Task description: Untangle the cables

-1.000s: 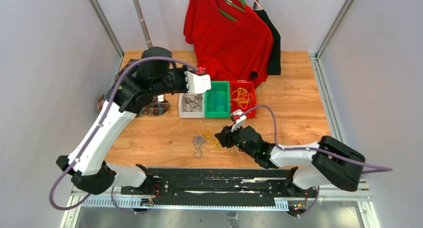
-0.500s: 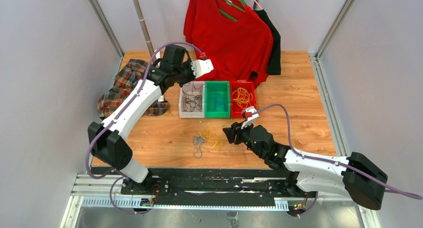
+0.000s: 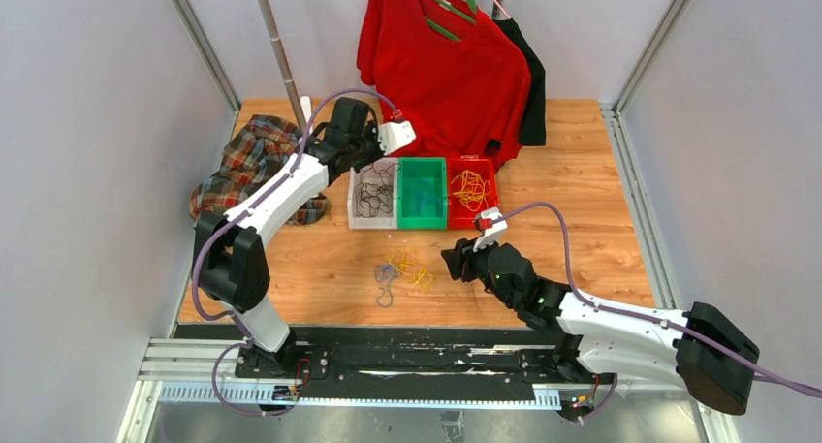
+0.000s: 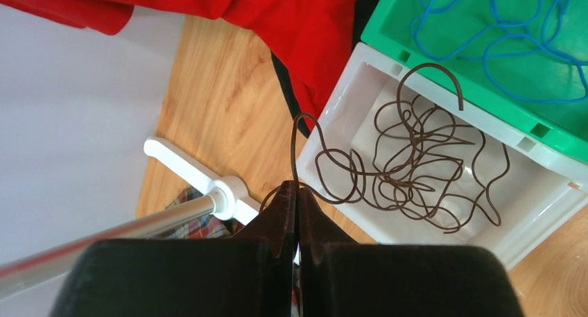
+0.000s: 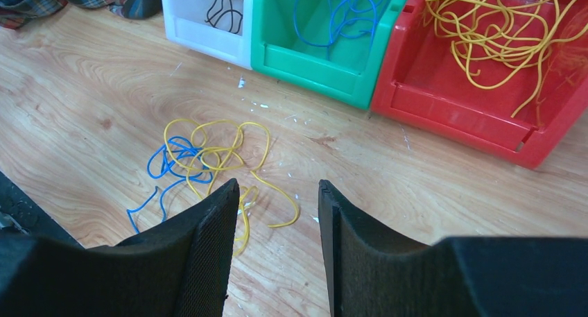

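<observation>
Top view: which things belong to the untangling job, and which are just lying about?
Job: yellow-blue tangle, dark cable in the left end effector, white bin, green bin, red bin.
Lying about: red shirt, plaid cloth, clothes pole.

left claw [image 4: 297,192], cable [image 4: 294,150] back — right claw [image 5: 276,192] rightward

Bright, even light — soft shadows.

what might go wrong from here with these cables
The left tool pinches a dark cable outside the rim of the white bin; released here, that end may hang out, and pulling back could drag its loops out. The right tool is open near the blue and yellow tangle; closing on it may grab both colours.
</observation>
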Robot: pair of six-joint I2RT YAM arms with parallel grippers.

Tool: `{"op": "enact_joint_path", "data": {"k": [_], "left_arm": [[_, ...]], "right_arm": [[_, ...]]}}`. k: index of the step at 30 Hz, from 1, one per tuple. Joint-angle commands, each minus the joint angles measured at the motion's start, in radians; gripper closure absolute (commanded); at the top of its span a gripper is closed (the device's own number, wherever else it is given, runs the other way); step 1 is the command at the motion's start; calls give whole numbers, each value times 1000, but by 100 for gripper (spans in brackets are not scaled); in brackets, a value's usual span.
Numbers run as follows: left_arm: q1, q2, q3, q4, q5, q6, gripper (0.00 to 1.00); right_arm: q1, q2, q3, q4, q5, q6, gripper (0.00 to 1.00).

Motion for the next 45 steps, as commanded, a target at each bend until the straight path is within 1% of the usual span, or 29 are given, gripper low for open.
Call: {"op": "enact_joint_path", "data": {"k": [1, 10, 15, 20, 25, 28, 29, 32, 35, 38, 39, 41, 45], "left_arm": [[14, 11, -39, 77, -42, -14, 99], [15, 43, -102, 76, 16, -86, 99], [15, 88, -132, 128, -34, -101, 100], [15, 116, -169, 184, -54, -102, 100], [14, 136, -188, 209, -54, -110, 100], [16, 147, -191, 216, -40, -117, 99], [15, 151, -189, 214, -34, -123, 98], [15, 154, -158, 177, -6, -154, 85], [16, 126, -110, 105, 42, -175, 65], [16, 80, -55, 4, 108, -181, 39], [16, 65, -39, -32, 128, -180, 32], [18, 40, -5, -96, 157, -180, 21], [28, -4, 54, -232, 229, -180, 8]], "right_arm": [[-17, -16, -7, -33, 32, -2, 54], [-17, -13, 23, -71, 25, 0, 52], [-18, -22, 39, -100, 26, -8, 51], [-18, -33, 48, -125, 31, -14, 51], [-18, -37, 44, -140, 28, -5, 51], [-19, -33, 45, -140, 17, -2, 49], [-17, -27, 46, -139, 9, -2, 48], [-18, 7, 58, -133, -28, 6, 44], [-17, 62, 75, -126, -100, 13, 41], [-17, 121, 101, -126, -166, 16, 38], [-17, 142, 110, -125, -180, 15, 37], [-17, 189, 128, -119, -193, 14, 37], [-17, 299, 152, -63, -230, 12, 36]]}}
